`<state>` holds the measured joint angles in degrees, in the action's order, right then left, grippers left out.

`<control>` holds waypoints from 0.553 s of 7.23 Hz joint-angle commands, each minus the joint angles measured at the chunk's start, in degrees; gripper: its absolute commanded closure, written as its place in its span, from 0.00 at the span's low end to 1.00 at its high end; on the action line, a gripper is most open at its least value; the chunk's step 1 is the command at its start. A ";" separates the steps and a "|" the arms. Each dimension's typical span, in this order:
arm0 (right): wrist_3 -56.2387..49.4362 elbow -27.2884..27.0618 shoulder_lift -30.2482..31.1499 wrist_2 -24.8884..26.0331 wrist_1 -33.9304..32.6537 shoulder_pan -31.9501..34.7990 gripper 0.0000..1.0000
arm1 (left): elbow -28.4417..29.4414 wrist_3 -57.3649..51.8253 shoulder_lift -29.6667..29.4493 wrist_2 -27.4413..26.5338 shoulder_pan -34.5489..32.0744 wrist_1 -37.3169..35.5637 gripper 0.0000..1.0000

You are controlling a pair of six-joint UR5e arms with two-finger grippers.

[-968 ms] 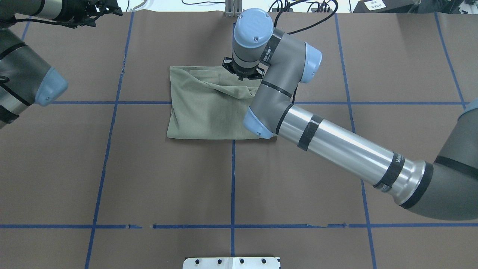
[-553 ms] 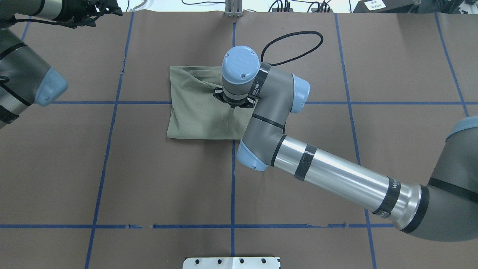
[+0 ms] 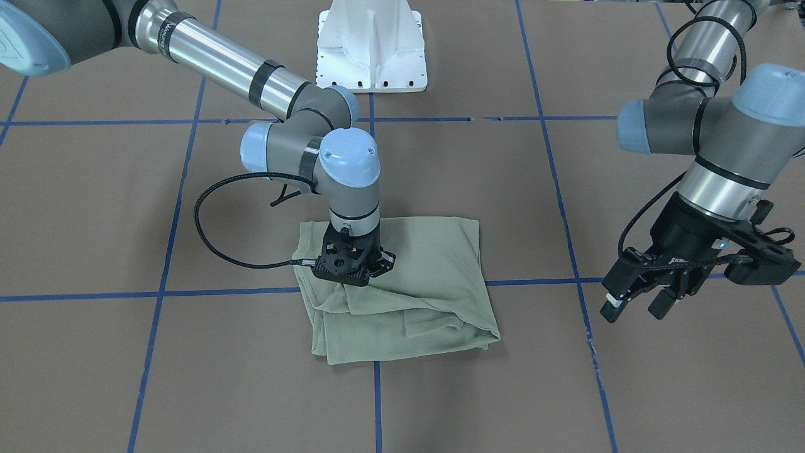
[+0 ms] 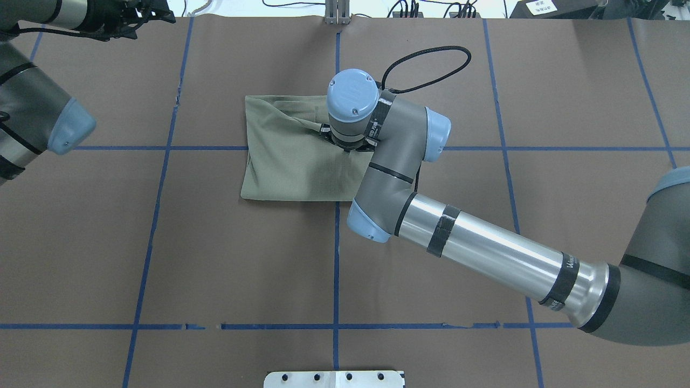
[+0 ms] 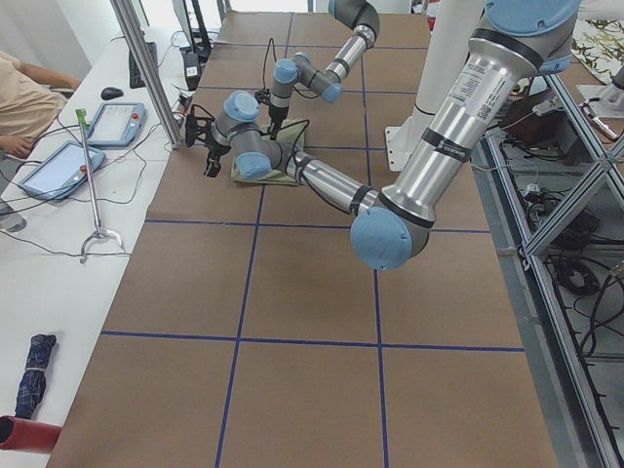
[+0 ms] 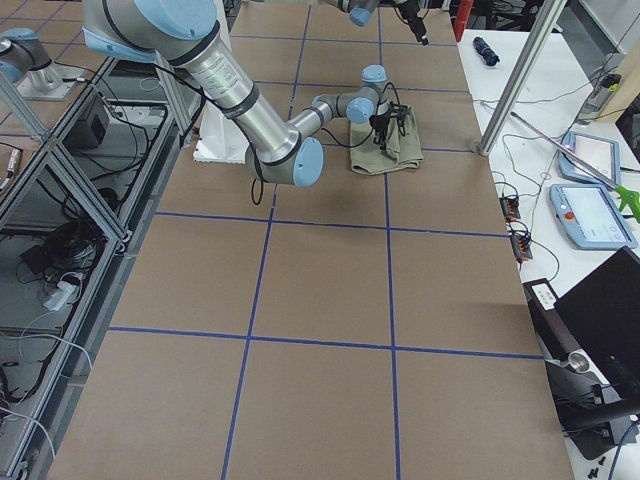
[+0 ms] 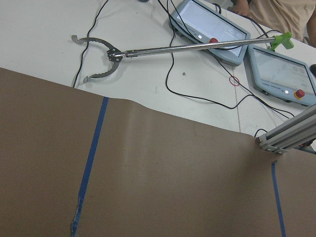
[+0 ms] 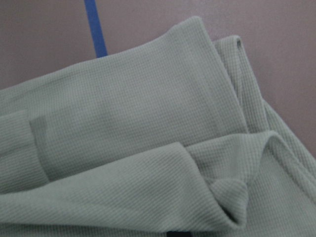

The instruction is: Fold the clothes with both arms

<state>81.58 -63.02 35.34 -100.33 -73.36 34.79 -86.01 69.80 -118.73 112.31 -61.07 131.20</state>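
The pale sage-green shirt (image 4: 280, 161) lies folded in a rough square on the brown table; it also shows in the front view (image 3: 427, 283). My right gripper (image 3: 352, 272) points straight down onto the shirt's far half, its fingertips buried in the cloth and shut on a fold. A taut ridge of cloth (image 4: 296, 119) runs to it. The right wrist view shows layered folds (image 8: 148, 113) and a pinched pucker. My left gripper (image 3: 634, 306) hangs open and empty above bare table, well off to the shirt's side; it also shows at the far left corner (image 4: 156, 11).
The white pedestal base (image 3: 371, 44) stands at the robot's side of the table. Blue tape lines (image 4: 336, 258) grid the brown cover. Beyond the far edge are teach pendants (image 7: 207, 24), a metal grabber tool (image 7: 148, 49) and an aluminium post (image 7: 289, 133).
My right gripper moved from the shirt's far edge toward the robot, dragging the far right corner over the bundle, then shifted slightly right. The shirt is about as wide as before. The left arm stayed put.
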 commanded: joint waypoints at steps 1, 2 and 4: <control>-5.34 4.03 -0.10 -0.39 0.32 5.34 1.00 | -1.35 0.07 0.95 0.01 -0.02 -0.07 0.00; -9.21 8.22 -1.84 -0.66 0.49 8.60 1.00 | -1.35 0.07 1.13 0.01 -0.02 -0.07 0.00; -9.25 13.80 -6.51 -2.40 0.85 11.17 1.00 | -1.53 0.94 1.13 -0.08 0.07 0.02 0.00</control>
<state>72.97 -51.75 30.78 -101.46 -72.66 44.17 -87.50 70.16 -117.64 112.31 -61.07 131.15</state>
